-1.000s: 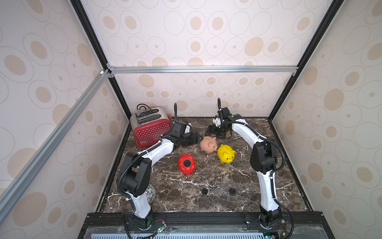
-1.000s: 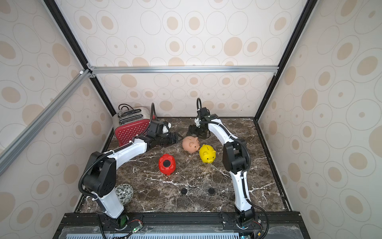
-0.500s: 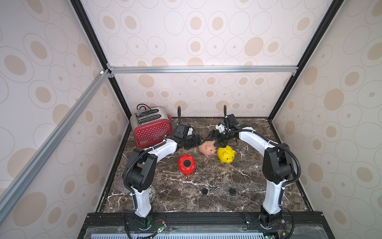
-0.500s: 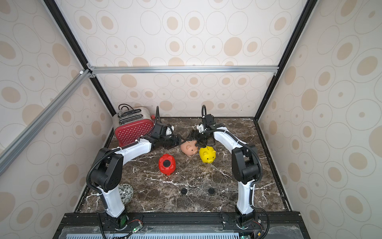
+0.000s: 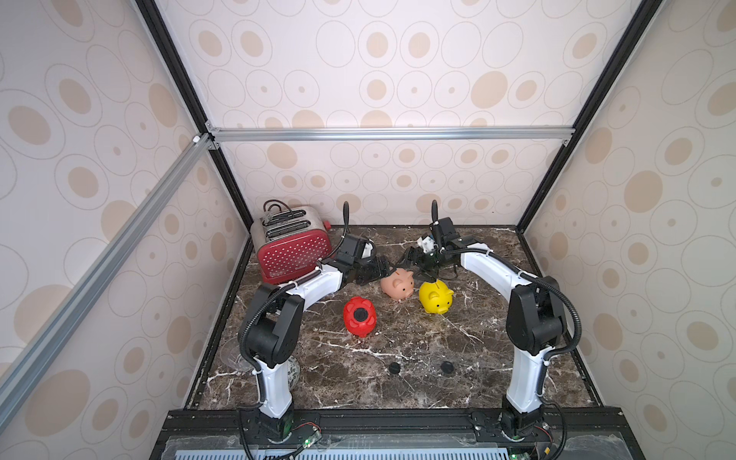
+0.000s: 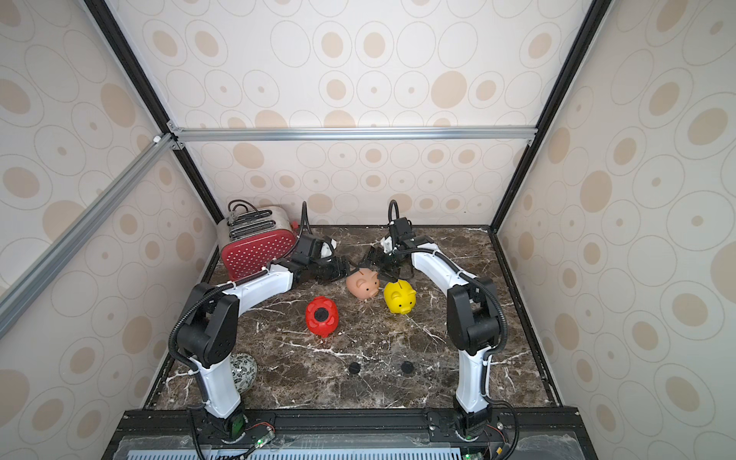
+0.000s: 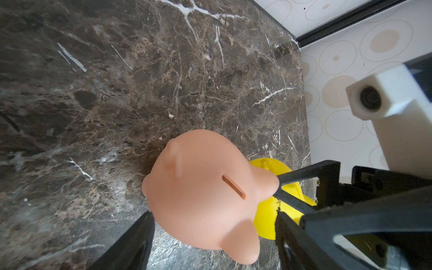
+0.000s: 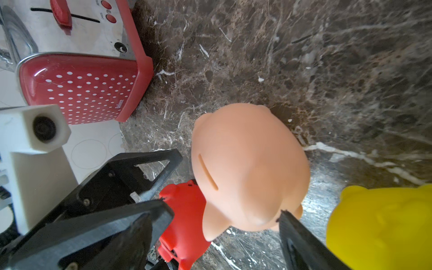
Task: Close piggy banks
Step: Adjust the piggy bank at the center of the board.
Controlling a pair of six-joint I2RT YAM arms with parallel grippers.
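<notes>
The peach-pink piggy bank (image 5: 397,282) (image 6: 362,283) stands upright on the marble table, coin slot up. My left gripper (image 5: 376,273) (image 7: 214,214) is open with this pig's rear between its fingers. From the other side my right gripper (image 5: 418,261) (image 8: 223,210) also straddles it, open, one fingertip (image 8: 284,217) right against its flank. Just to its right stands the yellow piggy bank (image 5: 436,296) (image 8: 378,224). The red piggy bank (image 5: 359,316) (image 6: 322,316) lies nearer the front, belly up, with a black round spot in the middle.
A red polka-dot toaster (image 5: 292,249) stands in the back left corner, close to the left arm. Two small black discs (image 5: 394,367) (image 5: 447,365) lie on the table (image 5: 498,382) near the front. A patterned ball (image 6: 243,374) sits behind the left arm's base.
Both grippers have closed in on the peach-pink pig from either side. The right arm's elbow swung outward, and its jaws opened slightly wider. The pig shifted a little toward the front.
</notes>
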